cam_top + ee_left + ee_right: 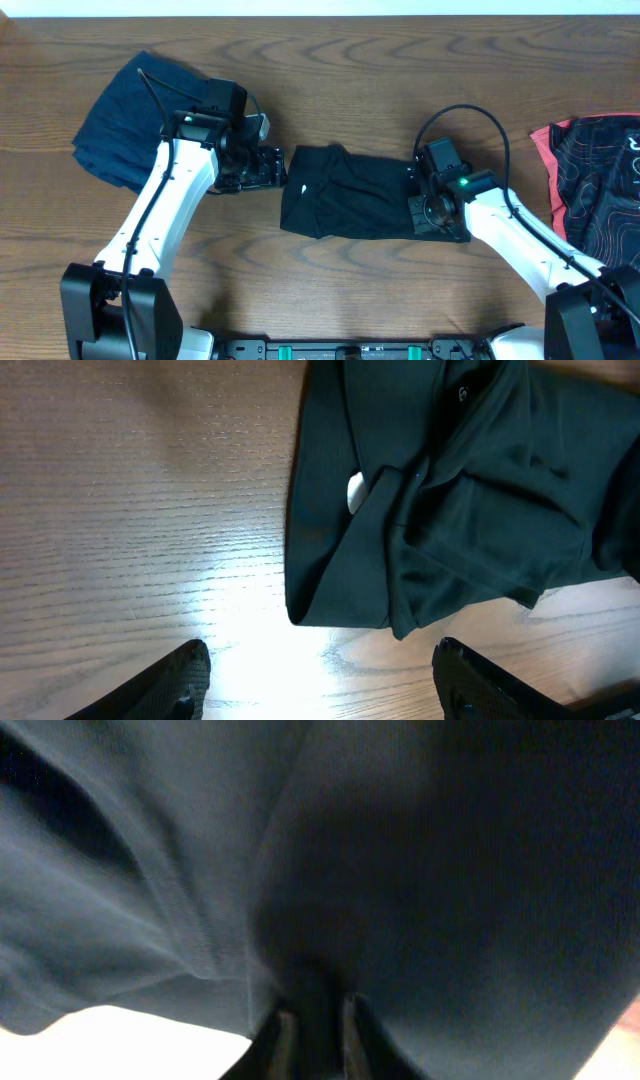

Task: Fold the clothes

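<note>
A black shirt [350, 192] with a small white logo lies bunched in a rough rectangle at the table's middle; in the left wrist view [460, 500] its edge and the logo show. My left gripper [262, 168] is open and empty just left of the shirt, its fingertips [320, 675] over bare wood. My right gripper [432, 205] is shut on the shirt's right end; the right wrist view [315, 1020] shows only dark cloth pinched between the fingers. A navy garment [130, 115] lies at the back left. A black-and-coral patterned garment [600, 175] lies at the right edge.
The wooden table [340, 80] runs to a pale back edge at the top. A black cable loops above the right wrist [465, 115]. The arm bases stand at the front edge.
</note>
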You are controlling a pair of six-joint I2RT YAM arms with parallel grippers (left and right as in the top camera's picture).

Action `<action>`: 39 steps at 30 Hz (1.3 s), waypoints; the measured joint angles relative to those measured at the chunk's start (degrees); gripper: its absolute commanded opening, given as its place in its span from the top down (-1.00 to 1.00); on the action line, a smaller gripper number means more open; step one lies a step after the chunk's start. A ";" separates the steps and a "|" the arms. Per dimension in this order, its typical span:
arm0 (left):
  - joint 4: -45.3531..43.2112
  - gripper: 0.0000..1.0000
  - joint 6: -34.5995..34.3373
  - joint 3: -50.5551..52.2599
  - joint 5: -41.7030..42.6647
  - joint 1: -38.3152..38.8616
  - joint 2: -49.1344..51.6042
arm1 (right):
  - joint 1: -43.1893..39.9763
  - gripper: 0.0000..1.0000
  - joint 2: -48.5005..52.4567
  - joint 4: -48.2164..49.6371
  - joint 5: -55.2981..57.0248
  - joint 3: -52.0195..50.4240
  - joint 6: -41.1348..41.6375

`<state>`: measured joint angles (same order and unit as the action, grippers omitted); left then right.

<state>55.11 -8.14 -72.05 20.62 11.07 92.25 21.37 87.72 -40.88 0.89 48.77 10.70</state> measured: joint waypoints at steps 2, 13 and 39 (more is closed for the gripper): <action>0.00 -0.46 0.00 0.00 0.00 0.00 0.00 | 0.00 0.97 0.00 -0.44 0.63 -0.07 0.46; -0.04 -0.47 0.00 0.00 0.00 0.00 0.00 | 0.00 0.97 -8.87 -10.12 1.18 1.99 0.42; -0.07 -0.47 0.00 0.00 0.00 0.00 0.00 | 8.66 0.33 -6.12 -7.30 -5.35 1.68 -9.62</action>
<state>55.05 -8.14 -72.05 20.62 11.07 92.25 30.02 81.60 -48.18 -4.47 50.46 1.08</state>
